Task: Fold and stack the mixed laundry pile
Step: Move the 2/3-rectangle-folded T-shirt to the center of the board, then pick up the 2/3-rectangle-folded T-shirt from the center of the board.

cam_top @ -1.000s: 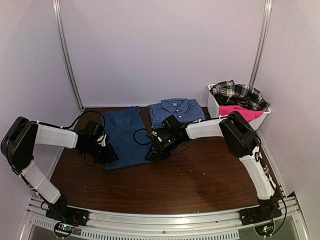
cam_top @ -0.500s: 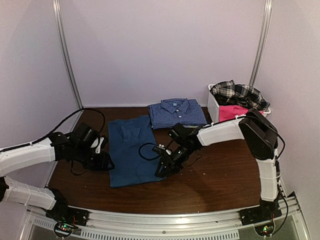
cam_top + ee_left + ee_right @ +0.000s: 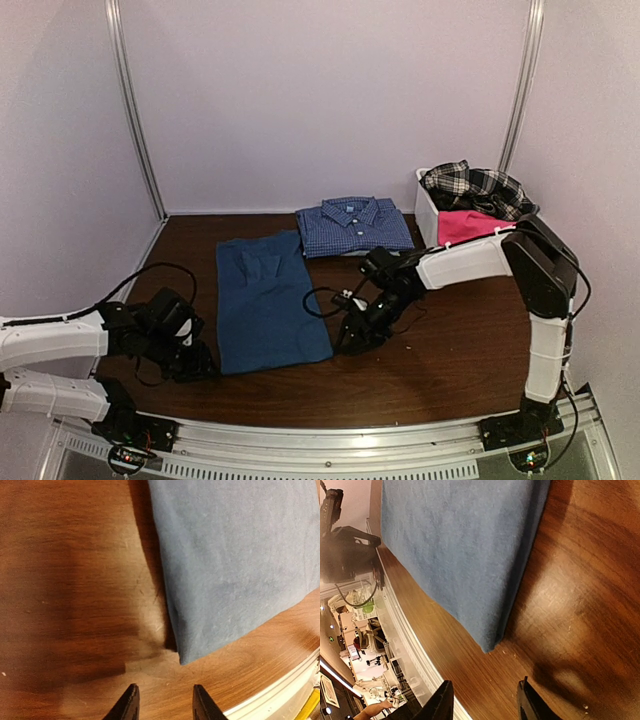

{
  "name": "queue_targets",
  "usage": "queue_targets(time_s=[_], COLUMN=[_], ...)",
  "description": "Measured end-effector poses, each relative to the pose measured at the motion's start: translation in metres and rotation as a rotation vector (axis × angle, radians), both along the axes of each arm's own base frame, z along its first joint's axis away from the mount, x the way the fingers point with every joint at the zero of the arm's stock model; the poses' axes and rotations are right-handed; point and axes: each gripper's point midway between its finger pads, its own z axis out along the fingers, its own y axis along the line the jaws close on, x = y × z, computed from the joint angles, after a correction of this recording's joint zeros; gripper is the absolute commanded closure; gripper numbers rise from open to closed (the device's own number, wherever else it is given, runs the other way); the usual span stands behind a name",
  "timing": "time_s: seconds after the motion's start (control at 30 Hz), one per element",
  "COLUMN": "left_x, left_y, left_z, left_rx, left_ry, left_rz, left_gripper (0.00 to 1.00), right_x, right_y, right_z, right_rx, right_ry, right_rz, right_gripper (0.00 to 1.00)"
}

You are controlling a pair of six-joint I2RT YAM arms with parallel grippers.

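Note:
The dark blue T-shirt [image 3: 268, 300] lies flat on the table as a long folded rectangle. It also shows in the left wrist view [image 3: 235, 560] and in the right wrist view [image 3: 465, 545]. My left gripper [image 3: 196, 361] is open and empty, just left of its near left corner [image 3: 182, 657]. My right gripper [image 3: 350, 338] is open and empty, just right of its near right corner [image 3: 487, 647]. The black-and-white plaid shirt [image 3: 478, 187] and the bright pink piece [image 3: 470, 223] lie in the white bin [image 3: 428, 215]. No pale blue piece shows.
A folded blue checked shirt [image 3: 354, 225] lies at the back of the table, behind the T-shirt. The white bin stands at the back right against the wall. The metal rail [image 3: 330, 440] runs along the near edge.
Both grippers pulled the T-shirt's near edge toward me, laying it out long and flat, then let go. Both now sit open off its near corners.

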Motion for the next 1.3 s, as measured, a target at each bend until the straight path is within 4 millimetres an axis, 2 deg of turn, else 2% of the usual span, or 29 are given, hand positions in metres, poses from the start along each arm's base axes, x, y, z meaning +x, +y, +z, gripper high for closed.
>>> queue_targets(time_s=[0.17, 0.33, 0.5, 0.7, 0.87, 0.93, 1.03, 1.13, 1.3], left_x=[-0.005, 0.004, 0.011, 0.009, 0.007, 0.005, 0.002, 0.0, -0.001], left_y=[-0.005, -0.016, -0.025, -0.025, -0.024, -0.023, -0.021, -0.02, -0.019], left_z=[-0.017, -0.016, -0.017, -0.021, -0.014, -0.011, -0.012, -0.014, -0.017], left_rx=[-0.028, -0.083, -0.113, -0.114, -0.13, -0.135, -0.132, -0.124, -0.114], left_ry=[0.019, -0.009, -0.02, -0.012, -0.027, -0.033, -0.029, -0.02, -0.01], left_rz=[0.013, 0.029, 0.027, 0.029, 0.026, 0.021, 0.019, 0.019, 0.018], left_gripper=[0.63, 0.67, 0.8, 0.99, 1.0, 1.0, 1.0, 1.0, 1.0], right_x=[0.0, -0.002, -0.004, -0.004, -0.008, -0.008, -0.009, -0.006, -0.004], right_y=[-0.001, 0.006, 0.013, 0.015, 0.014, 0.015, 0.016, 0.016, 0.02], right_z=[-0.009, -0.013, -0.016, -0.022, -0.025, -0.025, -0.021, -0.016, -0.014], right_rx=[-0.013, 0.009, 0.024, 0.016, 0.004, 0.003, 0.017, 0.016, 0.014], right_ry=[0.006, 0.028, 0.034, 0.029, 0.033, 0.031, 0.024, 0.002, -0.01], right_rz=[0.0, 0.016, 0.033, 0.045, 0.054, 0.057, 0.063, 0.058, 0.058], right_gripper=[0.55, 0.6, 0.73, 1.0, 0.98, 0.8, 0.66, 0.64, 0.66])
